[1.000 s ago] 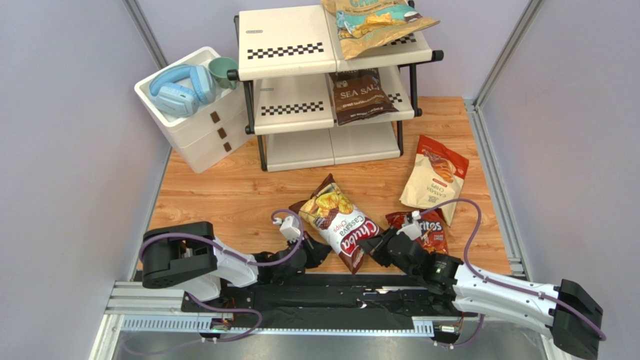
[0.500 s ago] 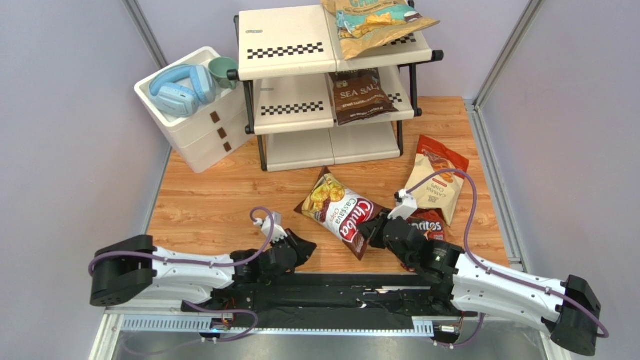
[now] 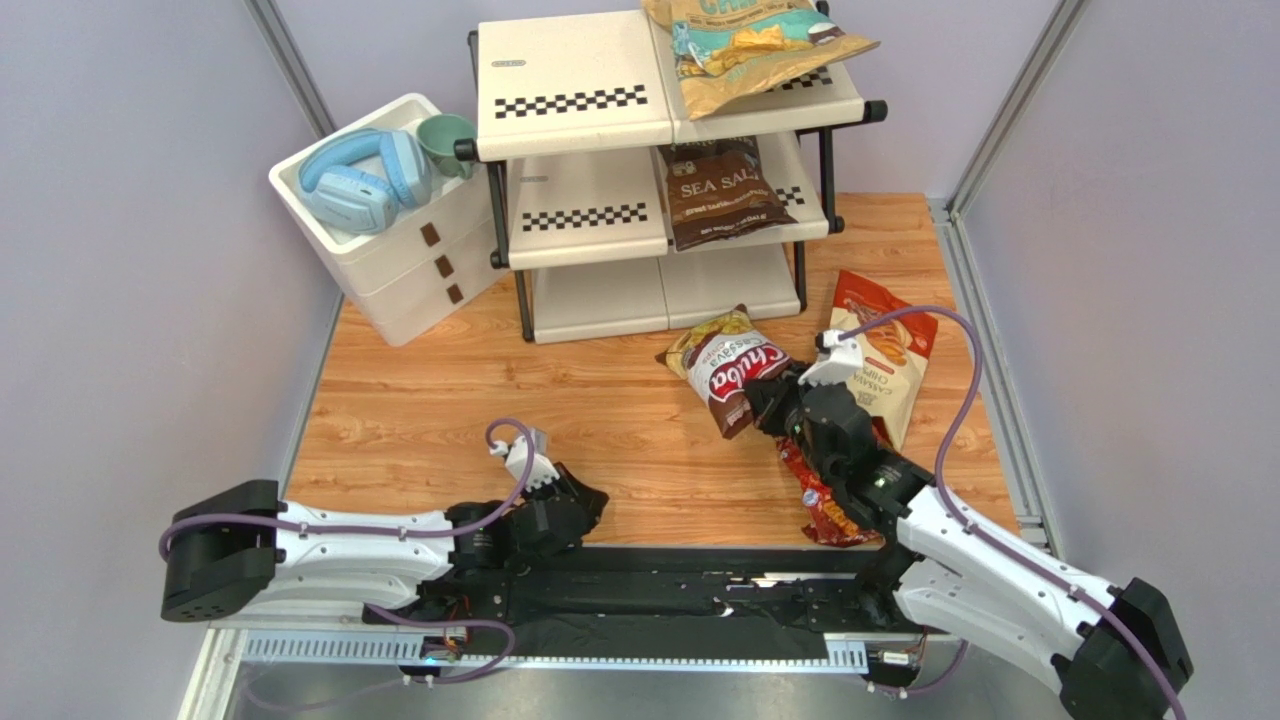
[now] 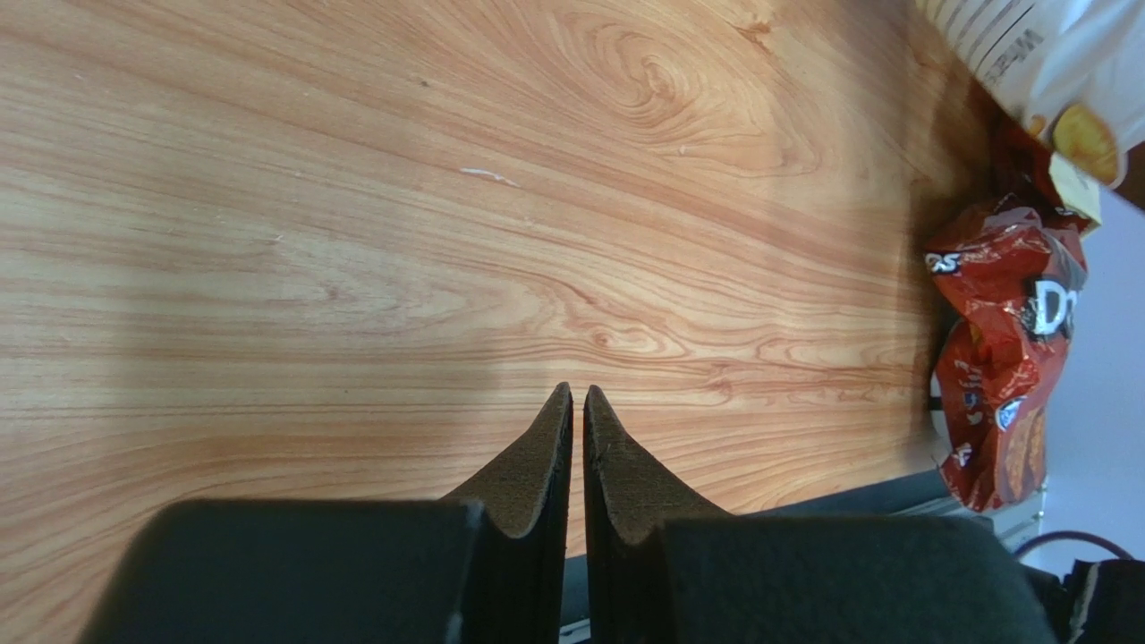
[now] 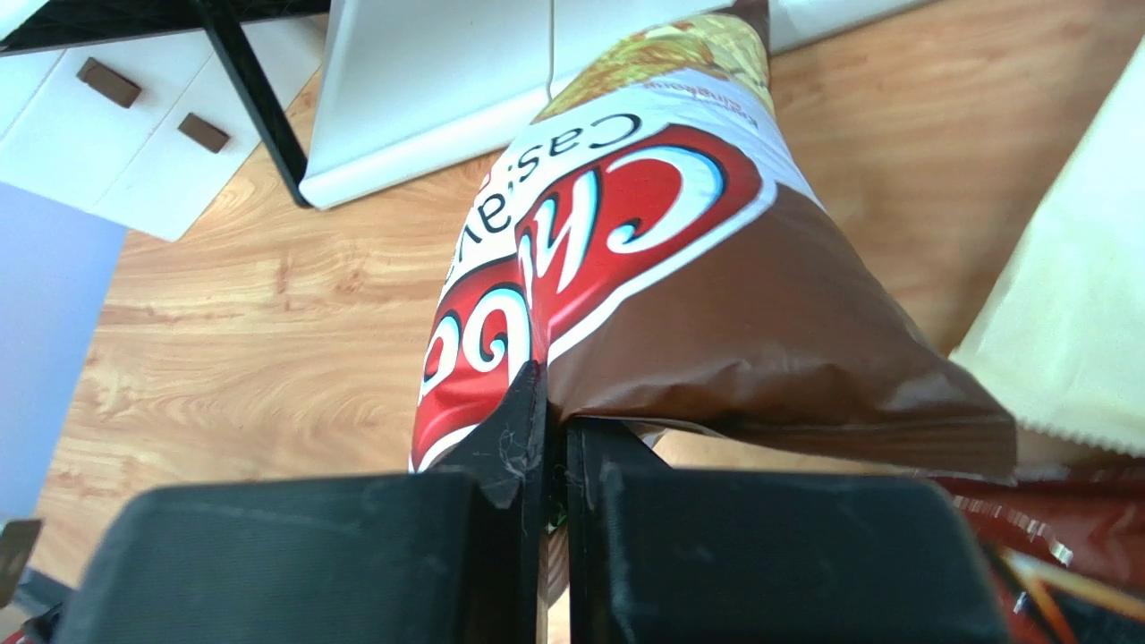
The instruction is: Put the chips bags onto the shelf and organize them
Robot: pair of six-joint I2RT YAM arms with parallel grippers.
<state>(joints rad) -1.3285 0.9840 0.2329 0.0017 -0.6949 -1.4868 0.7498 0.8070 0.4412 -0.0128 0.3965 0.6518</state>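
The tan-and-teal bag [image 3: 751, 45] and Sea Salt bag [image 3: 724, 191] lay on the shelf [image 3: 579, 90] (top and middle tiers). The right gripper [image 3: 769, 401] clamped the Chuba bag [image 3: 729, 365] near the bottom tier. The Doritos bag [image 3: 819, 498] and cream bag [image 3: 890, 357] waited on the table [image 3: 451, 393]. The left gripper [image 4: 573, 416] was closed and empty.

1. The shelf [image 3: 579, 83] stands at the back of the counter [image 3: 451, 405], with the drawer box [image 3: 394, 285] just to its left.
2. The headphones [image 3: 358, 177] and the cup [image 3: 446, 143] rest on the drawer box.
3. The top-tier bag [image 3: 744, 45] lies on the right of the shelf's top tier, and the Sea Salt bag [image 3: 721, 192] lies below it on the middle tier.
4. The Chuba bag [image 3: 726, 365] is just before the bottom tier. The rightmost bag [image 3: 894, 375] is beside it, and the Doritos bag [image 3: 815, 498] is nearer, before both.
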